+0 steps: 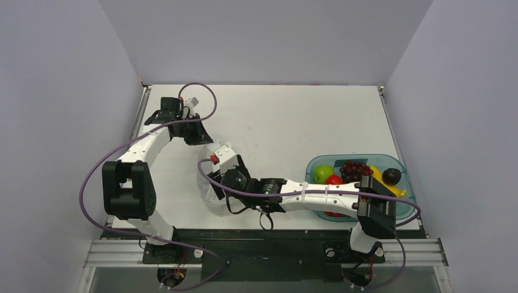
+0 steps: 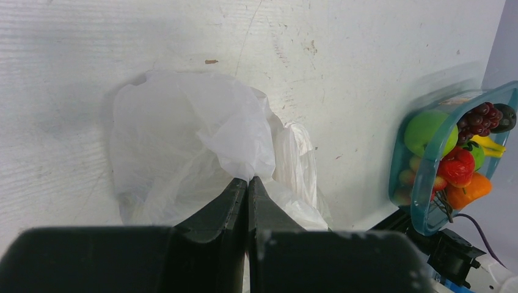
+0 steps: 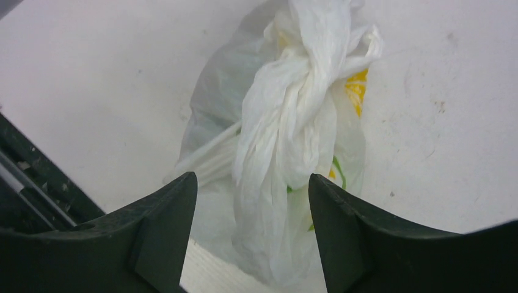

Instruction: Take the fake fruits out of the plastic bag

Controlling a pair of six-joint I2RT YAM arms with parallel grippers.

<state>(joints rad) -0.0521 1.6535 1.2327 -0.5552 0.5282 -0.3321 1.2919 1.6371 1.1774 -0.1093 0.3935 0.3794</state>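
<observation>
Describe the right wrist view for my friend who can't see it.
A crumpled white bag lies on a white table, its handles twisted together, with bits of yellow and green print showing. The right gripper holds its two dark fingers open at the bottom of the frame, one either side of the bag.

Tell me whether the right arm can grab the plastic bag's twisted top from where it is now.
Probably yes. The right gripper is open, and the twisted top of the plastic bag lies between its fingers in the wrist view, nothing blocking. Its height above is unclear.
</observation>
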